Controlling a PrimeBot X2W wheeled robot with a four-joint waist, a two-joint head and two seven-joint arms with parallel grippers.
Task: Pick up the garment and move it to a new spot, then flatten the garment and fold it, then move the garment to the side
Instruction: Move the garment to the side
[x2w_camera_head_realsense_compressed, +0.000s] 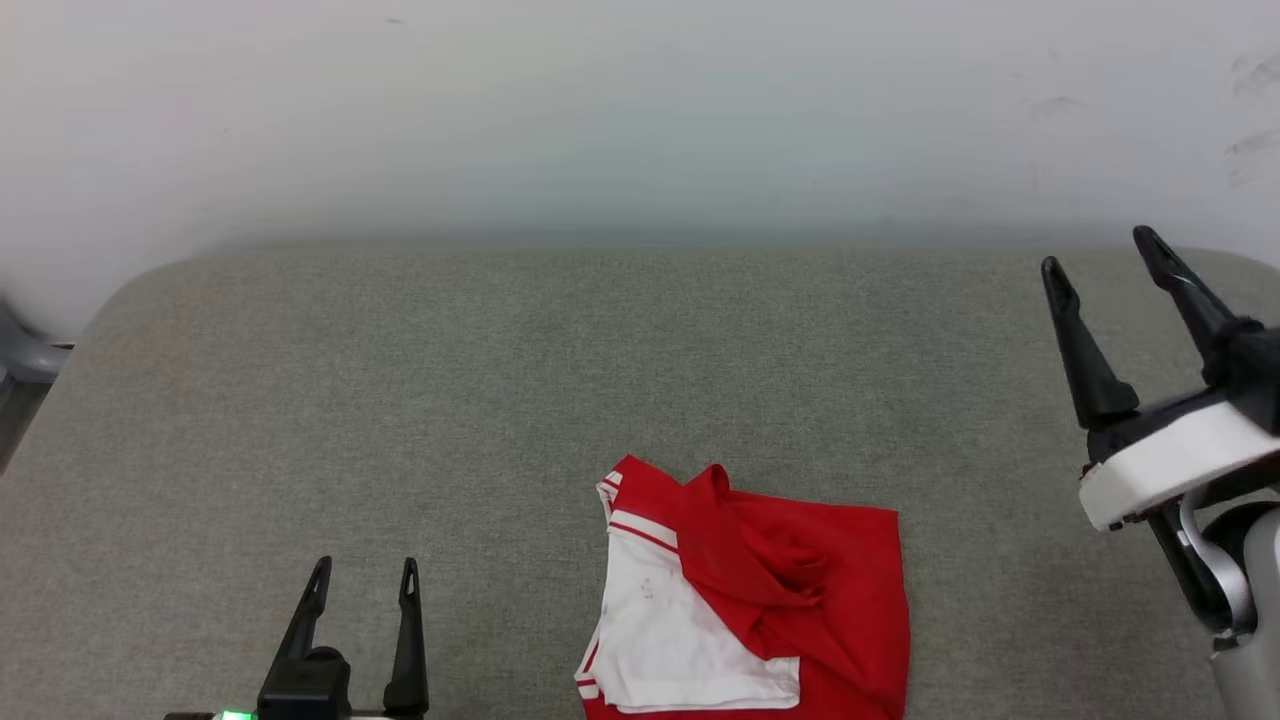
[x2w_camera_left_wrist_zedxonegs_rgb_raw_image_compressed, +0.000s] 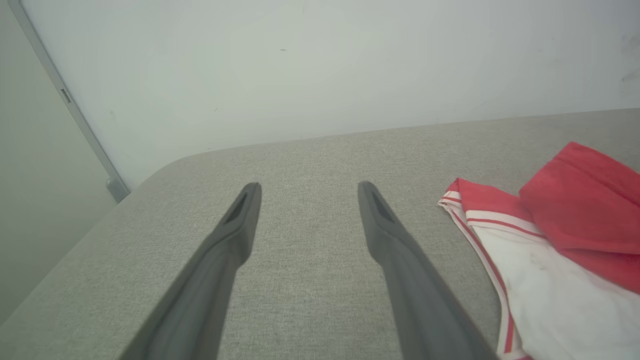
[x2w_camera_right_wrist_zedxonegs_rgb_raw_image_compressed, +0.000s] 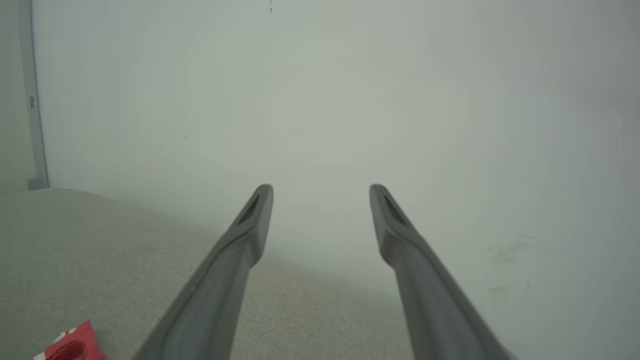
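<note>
While the garment (x2w_camera_head_realsense_compressed: 760, 590) lies crumpled at lower centre on the grey surface (x2w_camera_head_realsense_compressed: 400, 400), the left gripper (x2w_camera_head_realsense_compressed: 365, 565) at lower left and the right gripper (x2w_camera_head_realsense_compressed: 1098, 250) at right stand spread wide, both empty.

Grey woven-fabric surface (x2w_camera_head_realsense_compressed: 500, 400) with rounded far corners, set against a plain pale wall (x2w_camera_head_realsense_compressed: 640, 120), faint dark scuff marks (x2w_camera_head_realsense_compressed: 1250, 150) toward its right, narrow grey strip (x2w_camera_left_wrist_zedxonegs_rgb_raw_image_compressed: 65, 100) at left.
</note>
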